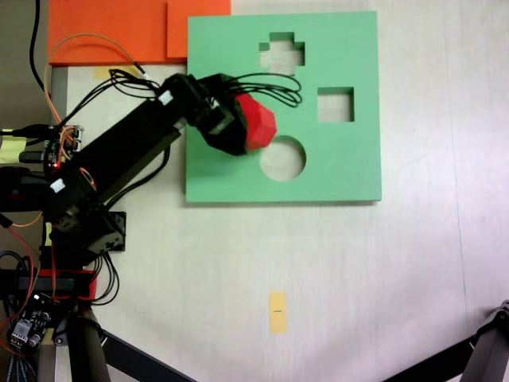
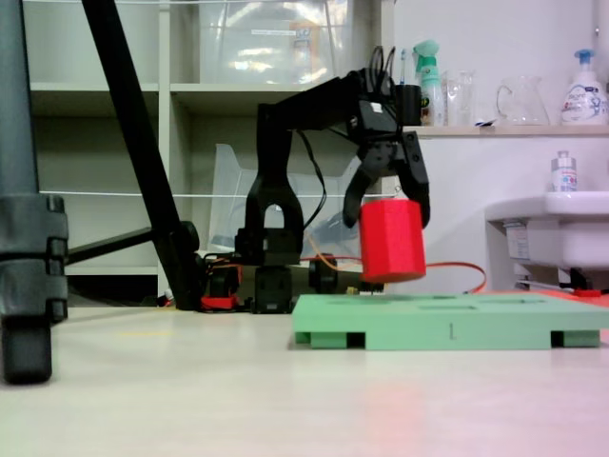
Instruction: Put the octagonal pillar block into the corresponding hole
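- The tool (image 2: 390, 211) grips the octagonal pillar block (image 2: 391, 240), its jaws closed on the block's top.
- The block hangs slightly tilted just above the green foam board (image 1: 238, 175), left of the round cutout (image 1: 283, 157).

We saw a pale tabletop (image 1: 382, 278), white shelving (image 2: 190, 90) behind, a sink (image 2: 552, 228) at right, bottles (image 2: 582, 86) on a ledge.

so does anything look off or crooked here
Slightly: the red block hangs tilted in the tool, its bottom face not level with the green board below. Nothing looks spilled or damaged.
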Controlling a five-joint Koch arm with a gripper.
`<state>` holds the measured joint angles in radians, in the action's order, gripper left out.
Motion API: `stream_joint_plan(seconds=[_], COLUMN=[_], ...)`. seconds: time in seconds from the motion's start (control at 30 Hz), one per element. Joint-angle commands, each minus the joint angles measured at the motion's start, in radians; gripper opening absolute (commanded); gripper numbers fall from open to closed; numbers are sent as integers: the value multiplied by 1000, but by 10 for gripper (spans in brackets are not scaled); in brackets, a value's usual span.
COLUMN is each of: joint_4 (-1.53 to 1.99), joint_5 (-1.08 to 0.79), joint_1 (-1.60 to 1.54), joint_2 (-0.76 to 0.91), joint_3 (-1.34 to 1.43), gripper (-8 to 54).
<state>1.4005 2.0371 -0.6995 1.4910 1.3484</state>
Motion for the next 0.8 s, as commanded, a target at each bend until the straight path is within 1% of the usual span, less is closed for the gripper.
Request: stream_joint_plan(seconds=[0.0,0.17,0.77], joint_4=[-63,-66,-63], joint_5=[21,31,29], joint_1=[-60,-126,-218], joint_2=[11,-12,-84], joint_3=[-48,-54,-46], gripper=[138,139,141])
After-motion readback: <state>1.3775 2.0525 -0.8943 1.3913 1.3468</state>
